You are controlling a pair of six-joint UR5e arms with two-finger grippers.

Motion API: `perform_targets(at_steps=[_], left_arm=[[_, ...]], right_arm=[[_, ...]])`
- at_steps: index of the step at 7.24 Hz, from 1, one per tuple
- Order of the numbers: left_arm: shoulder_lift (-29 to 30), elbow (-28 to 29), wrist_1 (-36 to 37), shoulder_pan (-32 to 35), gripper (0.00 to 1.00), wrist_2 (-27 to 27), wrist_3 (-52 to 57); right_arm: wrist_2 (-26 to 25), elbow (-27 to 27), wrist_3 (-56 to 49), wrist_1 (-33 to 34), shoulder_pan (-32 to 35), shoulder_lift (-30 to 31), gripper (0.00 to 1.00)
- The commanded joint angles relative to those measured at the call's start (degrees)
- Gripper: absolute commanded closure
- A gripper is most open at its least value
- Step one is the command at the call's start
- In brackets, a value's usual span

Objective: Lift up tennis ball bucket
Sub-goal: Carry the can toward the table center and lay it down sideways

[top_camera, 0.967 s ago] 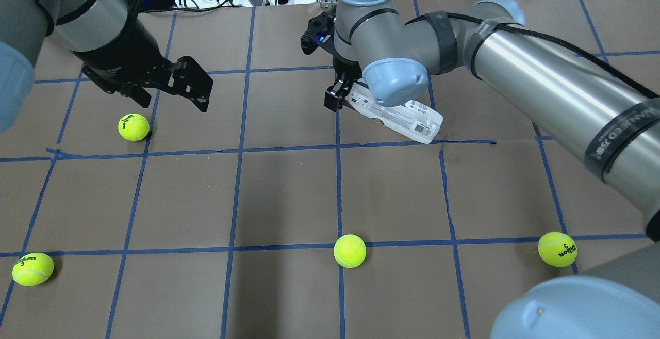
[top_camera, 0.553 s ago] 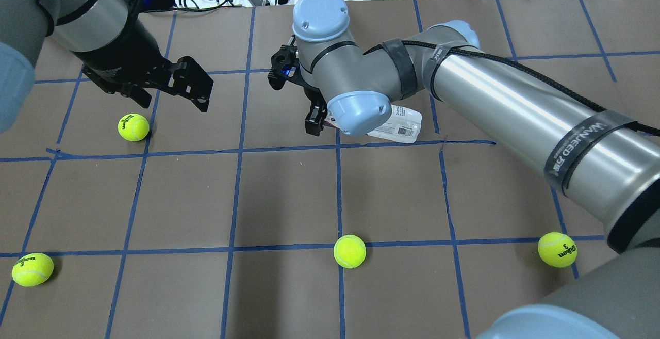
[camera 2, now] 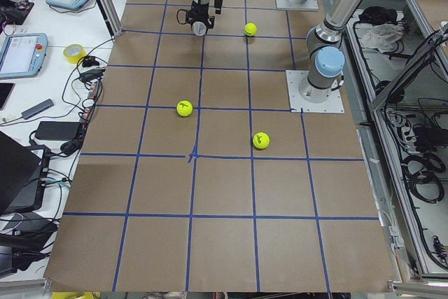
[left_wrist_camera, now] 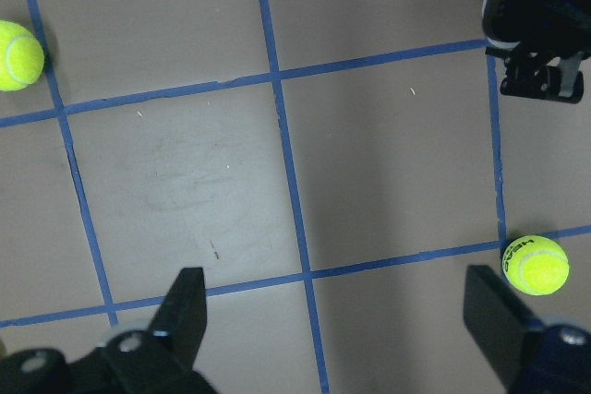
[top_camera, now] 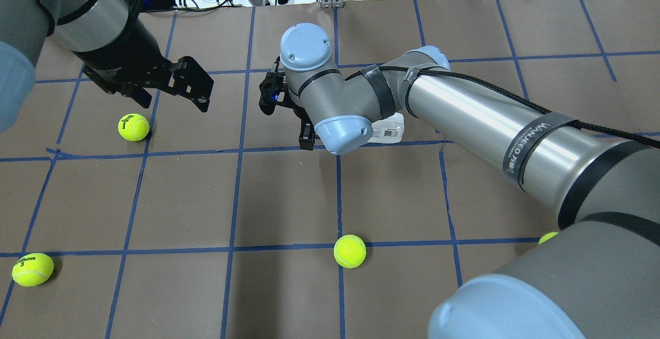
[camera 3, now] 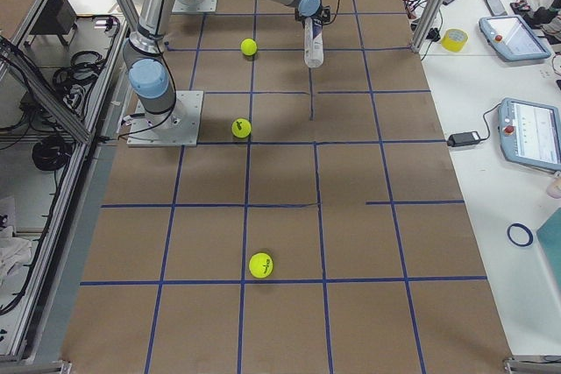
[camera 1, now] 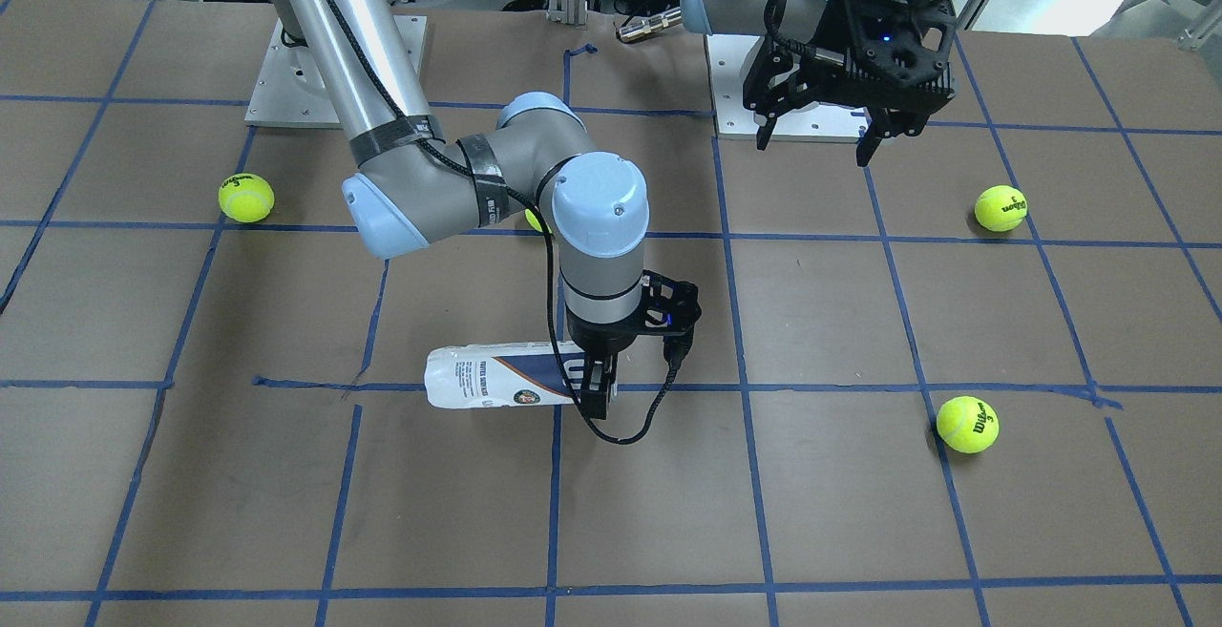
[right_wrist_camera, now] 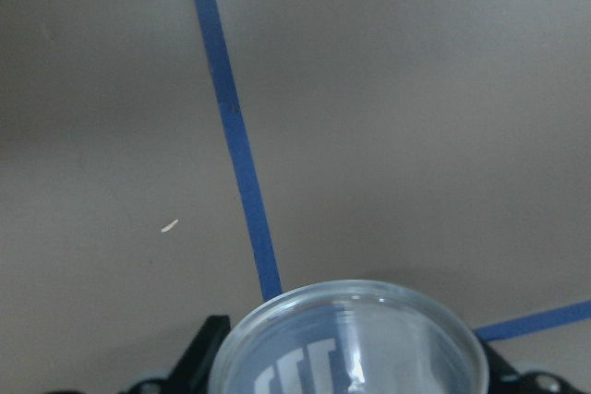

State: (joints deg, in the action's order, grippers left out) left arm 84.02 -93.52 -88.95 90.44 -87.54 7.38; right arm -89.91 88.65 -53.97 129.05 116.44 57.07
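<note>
- In the middle of the front-facing view, the tennis ball bucket [camera 1: 487, 377] lies level, its long side running toward the frame's left.
- The right gripper [camera 1: 594, 388] points straight down and is clamped across the bucket's right-hand end.
- We cannot say for sure whether the bucket has cleared the brown table [camera 1: 859, 512]; the views from the table's ends are too small to settle it.
- We judge the main risk to be the end grip. Most of the tube hangs out to one side, so it may droop, twist between the fingers, or slip on smooth plastic.
- A black cable [camera 1: 625, 431] loops just below the gripper and might brush the tube.
- The left gripper [camera 1: 813, 148] hangs at upper right, fingers spread and empty, well apart from the bucket.
- Loose tennis balls [camera 1: 967, 424] sit scattered across the taped squares, none near the bucket, so nothing we can see blocks a straight rise.
</note>
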Motion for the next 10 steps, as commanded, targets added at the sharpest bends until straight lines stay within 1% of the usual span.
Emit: perform_targets(at_steps=[1,3,4,5,7,9,10], left_arm=[[0.0,0.0,0.0,0.0,0.0,0.09,0.0],[0.0,0.0,0.0,0.0,0.0,0.0,0.0],[0.0,0.0,-0.09,0.0,0.0,0.09,0.0],[0.09,0.0,0.09,0.0,0.0,0.18,0.0],[1.23,0.7,0.0,-0.44,0.0,0.88,0.09],[1.93,2.1,0.0,-2.36,0.0,0.79,-1.05],[2.72,2.11,-0.7,-3.24,0.0,0.53,-1.05]], right_arm=[[-0.27,-0.06,-0.44,0.5,0.98,-1.34,0.41],[0.34,-0.06,-1.13,2.6,1.07,-3.44,0.39],[1.48,-0.67,-0.62,7.22,1.07,-4.58,0.09],[4.27,-0.76,-0.09,8.4,1.07,-4.51,0.0],[4.57,-0.41,-0.17,8.06,1.07,-4.33,0.0],[4.48,-0.41,-0.26,7.97,0.81,-3.9,0.0],[6.65,-0.67,-0.09,4.84,-0.41,-2.5,0.0]])
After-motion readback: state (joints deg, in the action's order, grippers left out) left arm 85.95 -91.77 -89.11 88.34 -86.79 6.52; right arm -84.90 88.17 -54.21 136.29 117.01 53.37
